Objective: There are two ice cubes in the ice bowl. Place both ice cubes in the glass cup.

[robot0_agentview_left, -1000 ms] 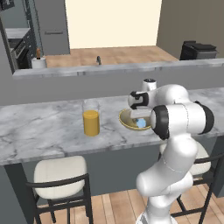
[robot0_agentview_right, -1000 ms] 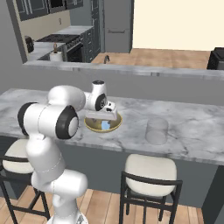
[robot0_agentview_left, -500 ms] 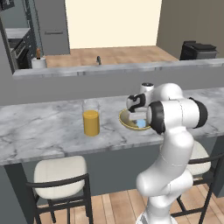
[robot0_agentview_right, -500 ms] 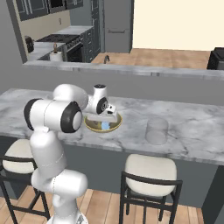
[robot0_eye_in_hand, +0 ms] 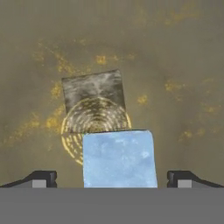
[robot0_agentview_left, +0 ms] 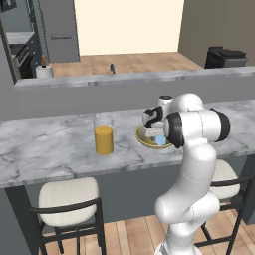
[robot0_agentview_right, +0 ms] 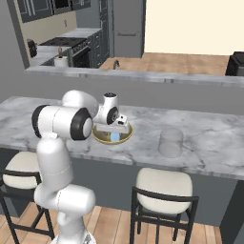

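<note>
Two small cubes sit on the floor of the shallow olive-gold ice bowl [robot0_agentview_right: 112, 137]: a pale-blue translucent ice cube [robot0_eye_in_hand: 119, 158] at six o'clock in the hand view, and a greyish translucent ice cube [robot0_eye_in_hand: 93, 99] just past it toward eleven o'clock, the two corner to corner or nearly touching. From either side of the counter the blue one shows as a pale speck in the bowl [robot0_agentview_left: 160, 141].

My reading is that the first pickup is in hand, with neither cube lifted yet. The two-finger gripper [robot0_eye_in_hand: 111, 178] is down inside the bowl with its jaws spread as wide as they go; one dark fingertip [robot0_eye_in_hand: 40, 178] stands at nine o'clock of the blue cube and the other at three o'clock, each with bare bowl floor between it and the ice. It holds nothing and touches nothing I can make out.

The next move likely calls for the jaws to close squarely on the blue cube's side faces without nudging the grey one, then a lift clear of the rim and a carry across the grey-veined marble counter [robot0_agentview_right: 205, 143] to the clear colourless glass tumbler [robot0_agentview_right: 170, 143], standing apart at the bowl's three o'clock in the right base view. The tall glass of orange liquid [robot0_agentview_left: 103, 134] stands at nine o'clock of the bowl in the left base view and is not the target.
</note>
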